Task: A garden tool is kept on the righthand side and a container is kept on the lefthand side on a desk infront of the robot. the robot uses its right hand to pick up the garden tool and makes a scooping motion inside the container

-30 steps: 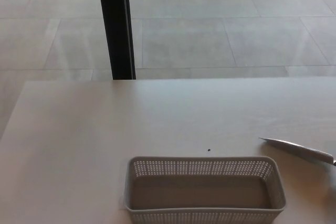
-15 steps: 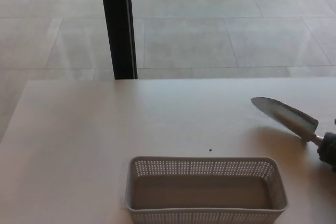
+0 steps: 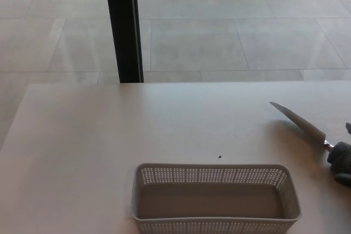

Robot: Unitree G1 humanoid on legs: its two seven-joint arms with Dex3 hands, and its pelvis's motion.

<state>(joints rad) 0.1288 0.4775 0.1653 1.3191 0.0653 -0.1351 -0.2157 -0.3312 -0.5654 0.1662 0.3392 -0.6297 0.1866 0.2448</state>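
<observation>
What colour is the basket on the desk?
Light grey basket, with perforated walls; seen in the head view.

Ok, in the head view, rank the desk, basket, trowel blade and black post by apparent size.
1. Desk, by far the largest.
2. Basket.
3. Black post, though farther away, so its real size is unsure.
4. Trowel blade, seen nearly edge-on, held by the right hand.

A pale, matte desk [image 3: 109,135] fills the lower half of the head view; a perforated grey container [image 3: 215,198] sits directly on it at six o'clock; a tiny dark speck [image 3: 220,156] lies just beyond its far rim.
</observation>
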